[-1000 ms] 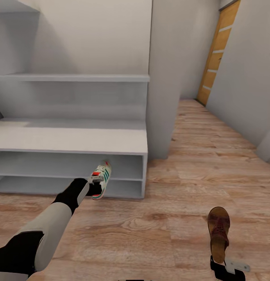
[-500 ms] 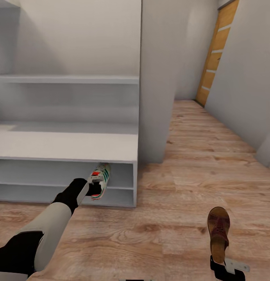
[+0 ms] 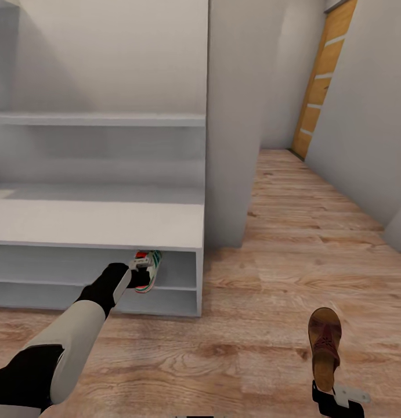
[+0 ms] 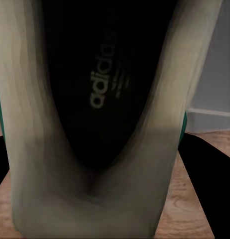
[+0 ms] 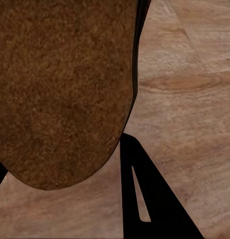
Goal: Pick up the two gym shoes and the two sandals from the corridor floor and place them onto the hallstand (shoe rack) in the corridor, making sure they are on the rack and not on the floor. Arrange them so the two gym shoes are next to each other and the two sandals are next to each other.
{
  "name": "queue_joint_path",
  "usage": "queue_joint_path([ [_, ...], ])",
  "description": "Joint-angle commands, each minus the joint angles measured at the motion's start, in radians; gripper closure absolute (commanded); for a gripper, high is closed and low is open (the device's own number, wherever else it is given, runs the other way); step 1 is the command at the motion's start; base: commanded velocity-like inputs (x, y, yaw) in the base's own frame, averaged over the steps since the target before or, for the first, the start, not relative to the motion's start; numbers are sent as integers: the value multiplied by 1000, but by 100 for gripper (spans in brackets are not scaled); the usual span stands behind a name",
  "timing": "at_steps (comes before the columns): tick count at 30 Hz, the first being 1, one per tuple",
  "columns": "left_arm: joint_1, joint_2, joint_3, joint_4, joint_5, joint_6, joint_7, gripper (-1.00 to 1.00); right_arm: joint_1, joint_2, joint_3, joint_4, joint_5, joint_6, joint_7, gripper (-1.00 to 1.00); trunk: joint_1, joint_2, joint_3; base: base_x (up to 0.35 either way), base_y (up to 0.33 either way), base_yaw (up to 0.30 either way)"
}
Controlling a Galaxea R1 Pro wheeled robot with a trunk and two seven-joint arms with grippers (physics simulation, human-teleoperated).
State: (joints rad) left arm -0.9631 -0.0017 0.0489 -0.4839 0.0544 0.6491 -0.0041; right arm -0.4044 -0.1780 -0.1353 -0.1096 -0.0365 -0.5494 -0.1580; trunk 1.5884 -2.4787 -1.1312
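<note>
Reaching forward from the head view's left, the left arm (image 3: 78, 325) holds a gym shoe (image 3: 148, 268) in the left claw (image 3: 141, 273), clamped at the heel end; the shoe's toe points into the upper open tier of the hallstand (image 3: 96, 223), just under the edge of its long low top, with the heel on the near side and a red-orange patch beyond the claw. Whether the sole touches the tier's board cannot be told. In the left wrist view the shoe's cream heel collar (image 4: 90, 199) and dark insole with printed lettering (image 4: 102, 74) sit very close to the lens, and a strip of green shows at the shoe's side. Low at the right of the head view, the right claw (image 3: 333, 395) grips the heel end of a brown sandal (image 3: 325, 348), which extends away from the robot above the corridor floor (image 3: 281, 261), its darker strap across the front part. The right wrist view has the sandal's grainy brown footbed (image 5: 60, 89) up close, one dark finger (image 5: 144, 199) beside it, wood planks behind. A grey wall (image 3: 226, 116) stands just right of the hallstand, and an orange-brown door (image 3: 325, 75) is at the corridor's far end.
</note>
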Motion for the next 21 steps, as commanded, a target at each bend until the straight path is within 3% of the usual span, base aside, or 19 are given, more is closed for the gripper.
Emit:
queue_joint_path([
  [1, 0, 0, 3, -2, 5, 5, -1, 100, -1, 0, -1, 1, -5, -4, 2, 100, 0, 0, -1, 152, 0, 0],
  [17, 0, 4, 6, -11, 4, 6, -1, 100, -1, 5, -1, -1, -6, -3, 1, 100, 0, 0, -1, 25, 0, 0],
  [21, 0, 5, 6, -11, 4, 6, 0, 100, -1, 6, -1, -2, -6, -3, 1, 100, 12, -22, -17, 0, 0, 0],
])
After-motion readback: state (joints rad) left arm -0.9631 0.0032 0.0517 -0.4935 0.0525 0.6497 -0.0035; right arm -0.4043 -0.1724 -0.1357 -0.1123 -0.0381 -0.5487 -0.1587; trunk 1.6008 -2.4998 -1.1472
